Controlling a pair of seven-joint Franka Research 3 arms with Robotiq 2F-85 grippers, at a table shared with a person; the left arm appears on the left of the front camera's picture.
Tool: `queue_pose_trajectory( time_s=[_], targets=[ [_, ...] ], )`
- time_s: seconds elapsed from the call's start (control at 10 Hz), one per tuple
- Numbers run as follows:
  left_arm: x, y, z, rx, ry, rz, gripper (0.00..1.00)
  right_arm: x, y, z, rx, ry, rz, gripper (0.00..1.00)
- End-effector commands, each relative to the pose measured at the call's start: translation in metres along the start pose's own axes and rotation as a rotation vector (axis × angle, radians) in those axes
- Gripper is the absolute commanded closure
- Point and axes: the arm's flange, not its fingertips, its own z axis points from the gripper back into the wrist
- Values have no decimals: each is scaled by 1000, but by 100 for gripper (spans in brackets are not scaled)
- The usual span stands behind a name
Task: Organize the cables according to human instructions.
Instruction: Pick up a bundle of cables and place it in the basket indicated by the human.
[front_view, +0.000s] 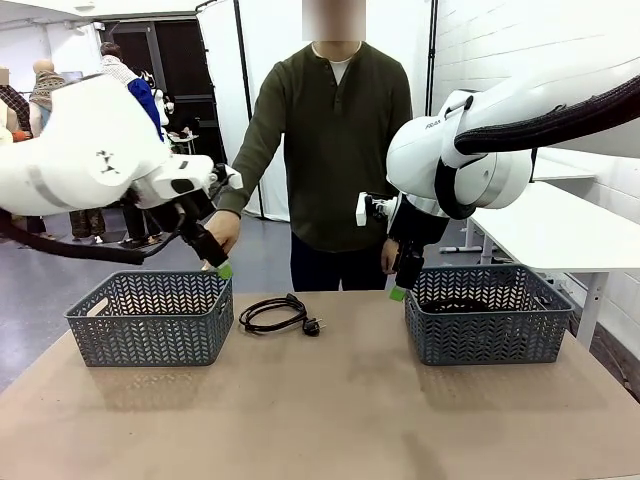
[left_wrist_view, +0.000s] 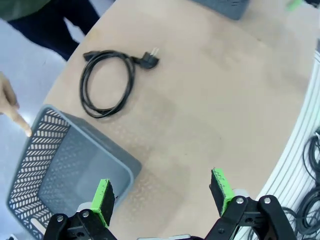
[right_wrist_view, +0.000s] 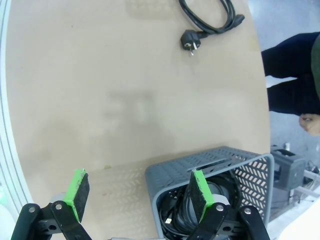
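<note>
While coiled, cable (front_view: 272, 313) lies plug-end (front_view: 312, 326) twd right basket (front_view: 488, 335).

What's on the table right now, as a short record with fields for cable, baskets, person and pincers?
loose cable: one coiled black power cable on the table between the baskets
left basket: grey, looks empty
right basket: grey, holds black cables
person: at far side, hand pointing down at left basket
left pincer: open, above left basket's corner
right pincer: open, above right basket's edge
</note>
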Motion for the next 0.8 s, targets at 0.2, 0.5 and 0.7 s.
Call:
queue_pose_trajectory(
  time_s=[0.2,0.5,0.7],
  targets=[
    [37,12,-22,59,61,80,0,0,0,0,-7,7,-5,0],
    [29,10,-23,48,38,64,0,0,0,0,-7,7,-5,0],
    [29,10,-23,48,38,64,0,0,0,0,-7,7,-5,0]
  ],
)
